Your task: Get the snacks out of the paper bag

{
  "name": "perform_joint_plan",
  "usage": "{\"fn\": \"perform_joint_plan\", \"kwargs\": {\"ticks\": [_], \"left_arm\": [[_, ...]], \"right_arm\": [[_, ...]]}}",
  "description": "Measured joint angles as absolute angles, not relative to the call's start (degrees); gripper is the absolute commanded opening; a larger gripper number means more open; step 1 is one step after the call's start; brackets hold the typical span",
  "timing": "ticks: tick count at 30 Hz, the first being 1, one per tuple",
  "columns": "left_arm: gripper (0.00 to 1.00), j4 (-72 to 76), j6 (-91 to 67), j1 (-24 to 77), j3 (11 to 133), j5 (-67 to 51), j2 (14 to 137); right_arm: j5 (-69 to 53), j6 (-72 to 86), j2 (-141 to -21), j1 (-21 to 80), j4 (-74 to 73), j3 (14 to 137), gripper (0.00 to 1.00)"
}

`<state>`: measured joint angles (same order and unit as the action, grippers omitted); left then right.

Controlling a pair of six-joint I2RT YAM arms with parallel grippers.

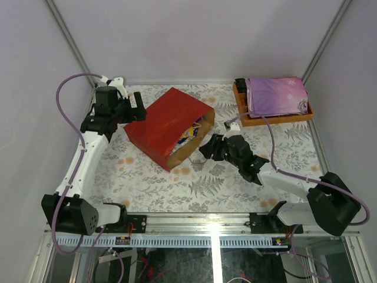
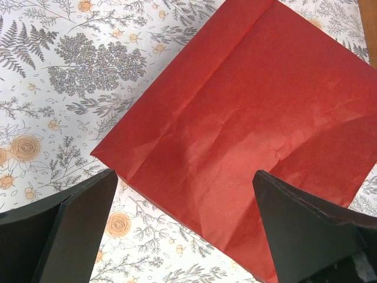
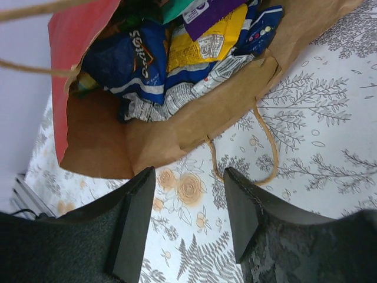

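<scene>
Right gripper: my fingers are spread with nothing between them, low over the table just in front of the bag's open mouth.
Right arm: I reach from my near-right base, forearm slanting far and left, wrist tipped down.
Left gripper: my fingers stand wide apart over the bag's closed end, pinching nothing.
Left arm: I run up the left edge, wrist bent right toward the bag.
Paper bag: it lies on its side mid-table, mouth facing near-right, brown inside showing, loop handle lying on the table.
Snacks: blue-and-white, yellow, purple and green packets piled inside the mouth.
Tray: far right, holding a purple cloth.
</scene>
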<state>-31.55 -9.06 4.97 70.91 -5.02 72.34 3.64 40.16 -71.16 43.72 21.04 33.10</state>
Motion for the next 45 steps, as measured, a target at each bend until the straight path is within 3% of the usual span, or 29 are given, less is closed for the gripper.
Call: {"fn": "perform_joint_plan", "kwargs": {"ticks": [6, 11, 16, 22, 28, 45], "left_arm": [[1.00, -30.4, -10.0, 3.7, 69.2, -6.1, 71.0], [1.00, -28.6, -11.7, 1.2, 68.3, -9.0, 69.4], [1.00, -27.6, -12.4, 0.6, 68.3, -11.0, 69.6], [1.00, -26.9, -12.9, 0.6, 68.2, -11.9, 69.6], [1.00, -26.5, -13.1, 0.5, 67.5, -11.9, 69.5], [1.00, -26.1, -13.3, 0.0, 67.3, -13.7, 69.0]], "right_arm": [[-1.3, 46.4, -78.3, 40.4, 29.4, 33.0, 0.54], [-4.1, 51.6, -84.9, 40.4, 35.7, 33.9, 0.60], [-2.4, 56.3, -89.2, 42.1, 43.5, 33.1, 0.61], [1.6, 60.2, -89.8, 44.3, 57.8, 24.0, 0.62], [2.6, 63.9, -99.2, 45.4, 71.3, 22.8, 0.61], [14.3, 74.6, -110.3, 50.9, 77.4, 31.2, 0.61]]}}
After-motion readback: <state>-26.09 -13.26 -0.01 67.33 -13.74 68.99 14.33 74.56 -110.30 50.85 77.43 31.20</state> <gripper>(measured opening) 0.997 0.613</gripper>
